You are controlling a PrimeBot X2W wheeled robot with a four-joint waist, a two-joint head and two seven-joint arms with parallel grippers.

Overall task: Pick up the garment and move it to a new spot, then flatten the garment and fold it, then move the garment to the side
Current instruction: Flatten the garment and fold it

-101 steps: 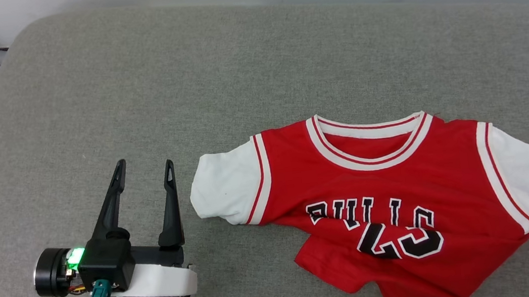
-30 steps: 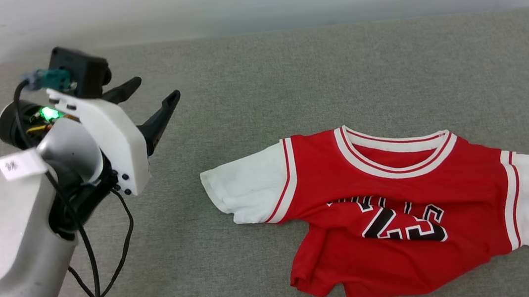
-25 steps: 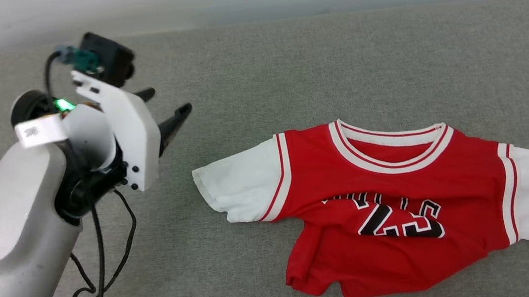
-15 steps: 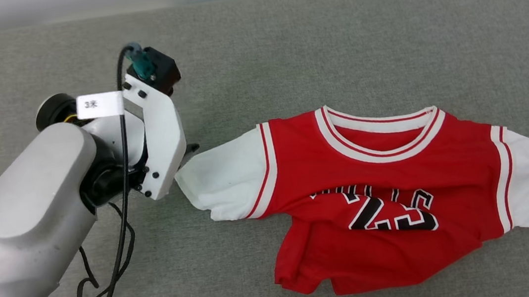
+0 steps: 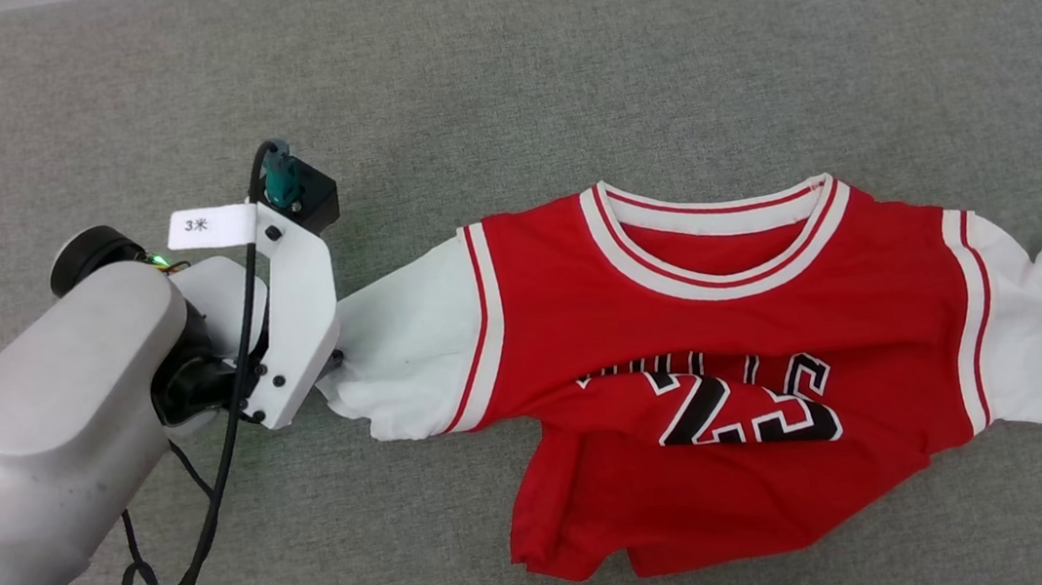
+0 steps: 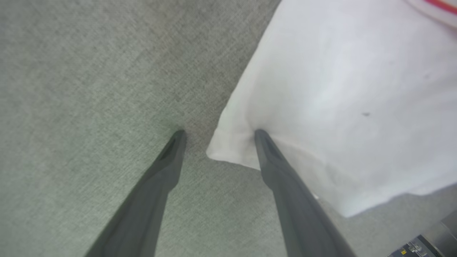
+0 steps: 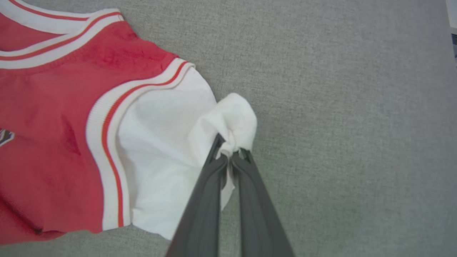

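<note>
left gripper (image 6: 219,132) has come down from its hover over the pad (image 5: 553,53) onto the shirt (image 5: 709,310). the head cam tilted too, so i'm ignoring the frame shift. fingers are wide apart and straddle the corner of the left sleeve (image 6: 339,107): one tip dents the white cloth just inside the edge, the other sits on bare pad. nothing is pinched there yet.

right gripper (image 7: 228,151) has its fingers squeezed together on the tip of the right sleeve (image 7: 232,117), with cloth bunched into a knot above them.

my read: one closing move on the left and i have both sleeves, so i can lift and shift.

the shirt lies front up on the pad, mid-right in the head view, collar (image 5: 711,241) on the far side and sleeves out to both sides. the chest is roughly flat. the hem (image 5: 579,541) is rucked up and skewed, and a crease swallows most of the lettering above the 23 (image 5: 751,413). it needs flattening before any fold.
</note>
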